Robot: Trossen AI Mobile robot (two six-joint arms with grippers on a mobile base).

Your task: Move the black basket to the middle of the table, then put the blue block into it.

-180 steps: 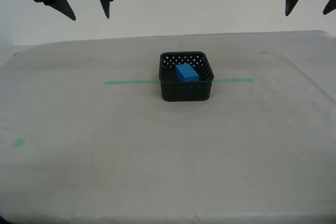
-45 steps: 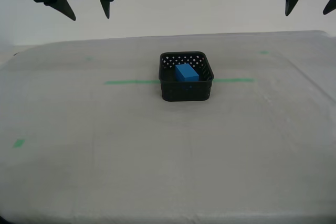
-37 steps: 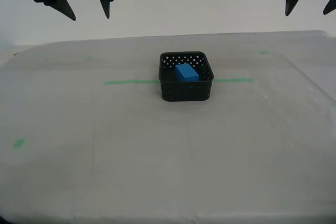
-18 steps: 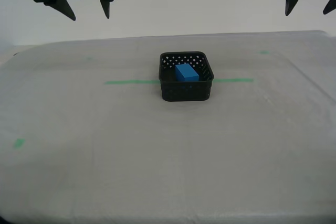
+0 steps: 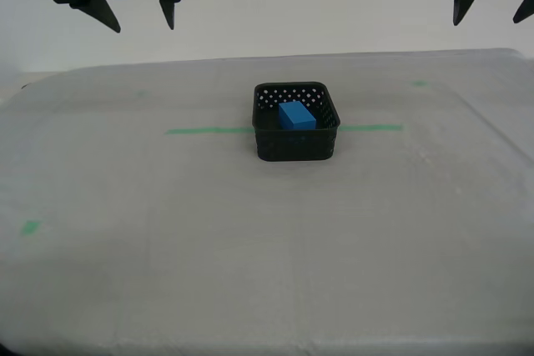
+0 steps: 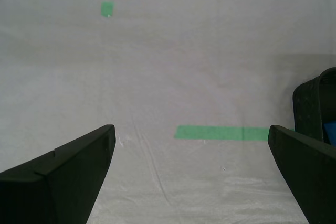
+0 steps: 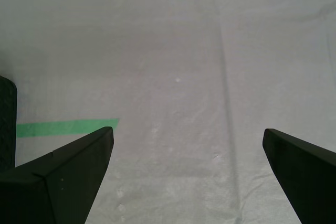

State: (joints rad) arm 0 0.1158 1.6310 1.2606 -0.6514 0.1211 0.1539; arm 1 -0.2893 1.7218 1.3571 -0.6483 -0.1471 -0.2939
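Note:
The black basket (image 5: pixel 296 147) stands on the table (image 5: pixel 250 256) near its middle, across the green tape line (image 5: pixel 209 131). The blue block (image 5: pixel 297 115) lies inside the basket. High above the table at the exterior view's left hangs my second gripper (image 5: pixel 142 27), open and holding nothing. Its wrist view shows the gripper (image 6: pixel 191 129) wide open, with the basket's wall (image 6: pixel 315 103) and a sliver of the block (image 6: pixel 331 129) at the frame's edge. My first gripper (image 5: pixel 488 21) hangs open at the exterior view's right. Between its fingers (image 7: pixel 186 129) there is bare cloth, with the basket's edge (image 7: pixel 6 124) beside it.
Small green tape marks lie on the cloth: one (image 5: pixel 30 227) near the exterior view's left edge and one (image 5: pixel 420 82) at the far right. The table's front edge runs along the bottom of the exterior view. A pale wall stands behind the table.

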